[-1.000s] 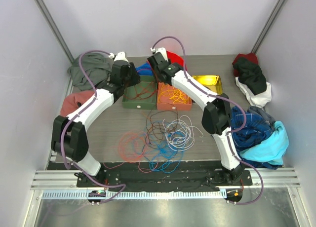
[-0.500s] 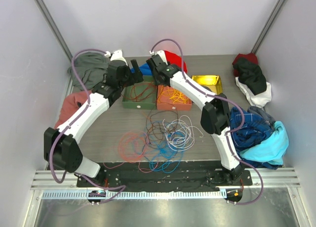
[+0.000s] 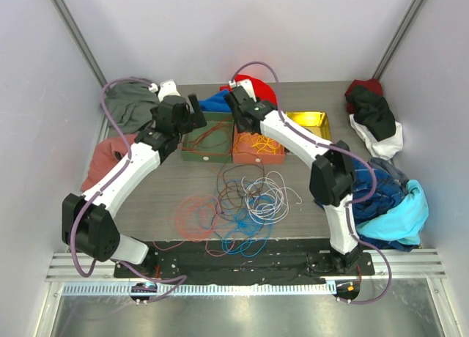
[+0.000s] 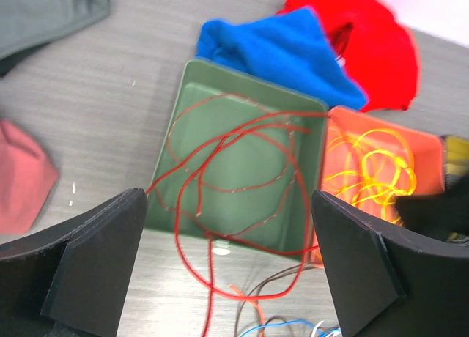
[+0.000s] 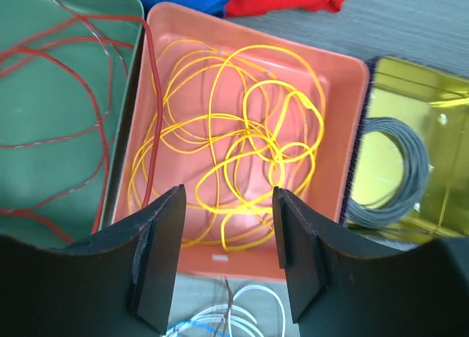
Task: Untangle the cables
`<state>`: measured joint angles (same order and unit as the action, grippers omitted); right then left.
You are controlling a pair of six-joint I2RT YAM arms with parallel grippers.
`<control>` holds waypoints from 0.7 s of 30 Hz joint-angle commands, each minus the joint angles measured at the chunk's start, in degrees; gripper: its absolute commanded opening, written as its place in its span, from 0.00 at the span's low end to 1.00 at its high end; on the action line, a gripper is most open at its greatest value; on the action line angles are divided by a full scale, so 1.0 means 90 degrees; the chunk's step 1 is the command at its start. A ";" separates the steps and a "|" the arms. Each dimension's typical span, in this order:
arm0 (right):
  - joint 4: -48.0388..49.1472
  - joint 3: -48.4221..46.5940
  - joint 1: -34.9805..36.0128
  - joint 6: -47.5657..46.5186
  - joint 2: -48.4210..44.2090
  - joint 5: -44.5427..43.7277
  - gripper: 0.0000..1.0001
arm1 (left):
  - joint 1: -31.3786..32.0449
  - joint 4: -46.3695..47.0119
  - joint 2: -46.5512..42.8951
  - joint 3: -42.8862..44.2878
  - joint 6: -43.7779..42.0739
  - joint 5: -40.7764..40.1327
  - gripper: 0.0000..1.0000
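Open room: bare desk (image 3: 168,183) lies between the row of trays and the arm bases, most of it to the left of the loose cables; the enclosure walls close in on both sides. Obstructions: grey cloth (image 3: 132,106) and pink cloth (image 3: 110,150) along the left wall, beside the left arm. A blue cloth (image 4: 278,51) and a red cloth (image 4: 374,44) lie just behind the trays, the blue one touching the far rim of the green tray (image 4: 253,88). A blue and turquoise clothing pile (image 3: 381,198) crowds the right arm's lower link, and a dark-and-white cloth heap (image 3: 374,117) sits further back on the right. Left gripper (image 4: 227,205) hovers above the near side of the green tray, jaws wide apart, nothing between them. Right gripper (image 5: 229,194) hovers over the orange tray (image 5: 337,117), jaws also apart and empty. Containers, left to right, are green, orange and yellow, the first two touching wall to wall. The green tray holds a red cable (image 5: 155,95) in loose loops; one strand crosses the shared wall into the left side of the orange tray, and another spills over the near rim onto the desk. The orange tray holds a yellow cable (image 5: 245,143), loosely heaped. The yellow tray (image 5: 388,80) holds a dark grey coil (image 5: 396,176), neatly wound. The remaining cables — a tangle (image 3: 242,201) of orange, blue, white and dark brown loops — lie on the desk between the trays and the arm bases, overlapping one another.
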<state>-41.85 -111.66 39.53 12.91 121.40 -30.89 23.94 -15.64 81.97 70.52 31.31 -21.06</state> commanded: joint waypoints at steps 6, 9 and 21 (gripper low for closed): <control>0.1474 0.1515 0.0032 0.0586 -0.2667 0.0161 0.57 | -0.0053 0.0068 -0.0709 -0.0608 0.0368 -0.0336 0.95; 0.2089 0.2550 0.0032 0.0753 -0.3485 0.0512 0.54 | -0.0053 0.0370 -0.1440 -0.1126 0.0515 -0.0434 0.89; 0.3429 0.5306 0.0042 0.1173 -0.5373 0.0835 0.19 | 0.1029 0.1279 -0.1231 -0.0269 0.0252 0.1558 0.31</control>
<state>-17.45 -66.17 39.68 21.45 77.10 -23.99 27.75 -8.64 61.34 62.02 34.20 -17.85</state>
